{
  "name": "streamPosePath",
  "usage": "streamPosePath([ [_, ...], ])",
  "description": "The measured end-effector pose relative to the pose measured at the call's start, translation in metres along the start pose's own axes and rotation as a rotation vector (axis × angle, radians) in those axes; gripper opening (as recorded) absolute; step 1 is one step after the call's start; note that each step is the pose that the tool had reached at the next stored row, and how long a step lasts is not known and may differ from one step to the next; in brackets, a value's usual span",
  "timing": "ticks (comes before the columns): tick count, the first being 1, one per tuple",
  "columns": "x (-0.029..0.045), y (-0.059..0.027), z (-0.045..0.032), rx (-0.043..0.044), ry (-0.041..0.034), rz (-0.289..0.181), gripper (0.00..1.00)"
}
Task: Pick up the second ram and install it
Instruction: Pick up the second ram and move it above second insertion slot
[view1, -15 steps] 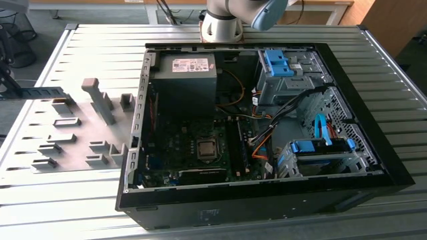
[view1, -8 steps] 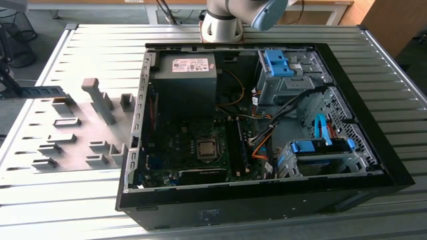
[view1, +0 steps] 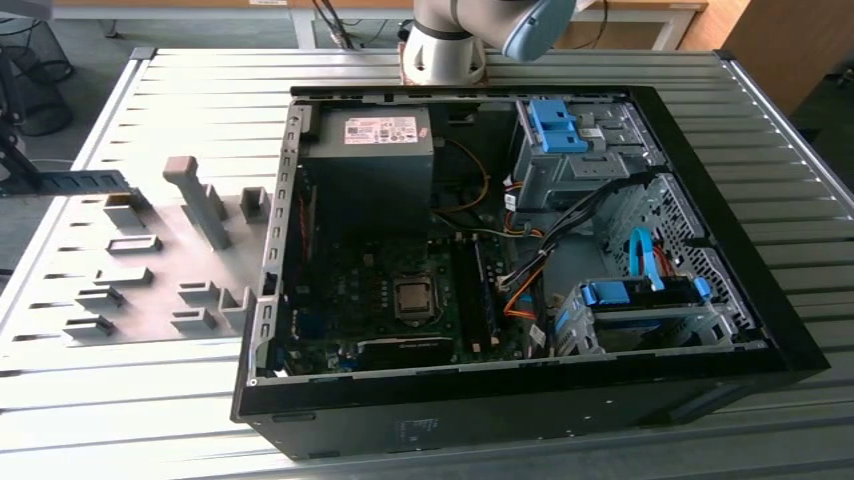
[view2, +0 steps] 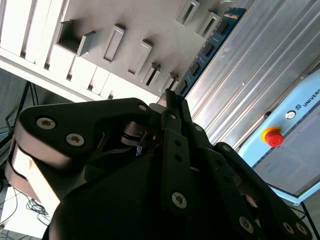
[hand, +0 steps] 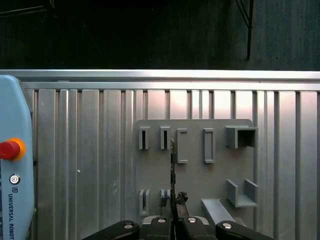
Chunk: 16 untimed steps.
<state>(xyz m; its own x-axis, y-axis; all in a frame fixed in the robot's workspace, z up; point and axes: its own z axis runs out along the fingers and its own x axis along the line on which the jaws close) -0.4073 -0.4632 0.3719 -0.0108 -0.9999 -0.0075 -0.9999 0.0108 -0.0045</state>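
Soft daylight is glaring off the ribbed desk (view1: 174, 90) toward ten o'clock in the exterior view, the computer case (view1: 400, 300) is sitting deep in shadow, and the claw (view2: 170, 102) gripping the second ram (view2: 220, 32) is looming dark.

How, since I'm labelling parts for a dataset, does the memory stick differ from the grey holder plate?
Colour: the memory stick is blue-green, the holder plate plain grey. Shape: the stick is thin and narrow, the plate broad and flat with raised blocks. State: the stick is clamped in the gripper, while the plate lies on the ribbed table. Both appear in both wrist views.
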Motion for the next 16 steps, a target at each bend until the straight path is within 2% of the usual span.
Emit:
streamPosePath([
  [16, 0.0000, 0.0000, -0.0033, 0.0001, 0.0000, 0.000, 0.14],
])
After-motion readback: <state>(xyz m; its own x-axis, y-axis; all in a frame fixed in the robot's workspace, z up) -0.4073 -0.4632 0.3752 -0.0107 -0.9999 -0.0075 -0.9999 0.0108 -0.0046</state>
